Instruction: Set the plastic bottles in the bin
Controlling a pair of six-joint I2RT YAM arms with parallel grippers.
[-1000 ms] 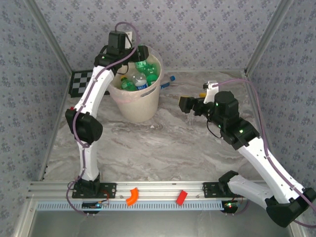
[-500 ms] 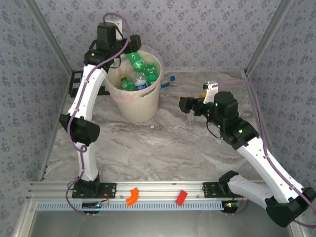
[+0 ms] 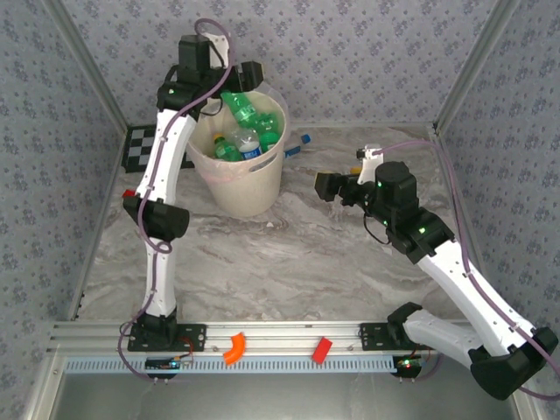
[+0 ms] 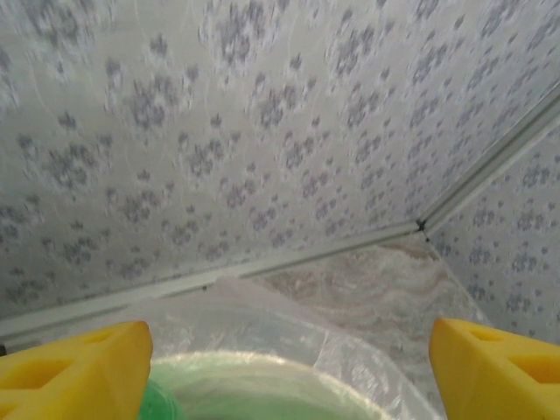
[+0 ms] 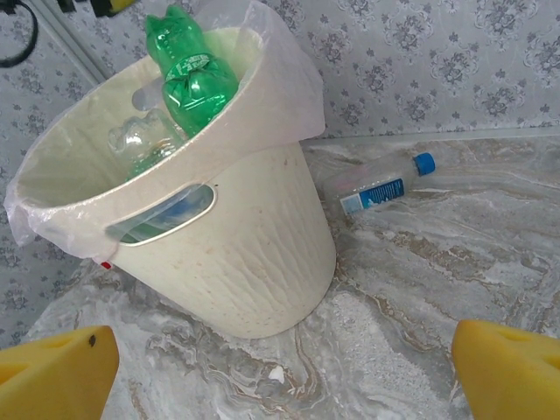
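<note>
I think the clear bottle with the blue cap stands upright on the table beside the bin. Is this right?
Not quite. The clear bottle with the blue cap is on the table beside the bin, but it lies on its side, not upright. The right wrist view shows this.

A blurred green bottle (image 4: 254,389) is cut off at the left wrist view's bottom edge.
</note>
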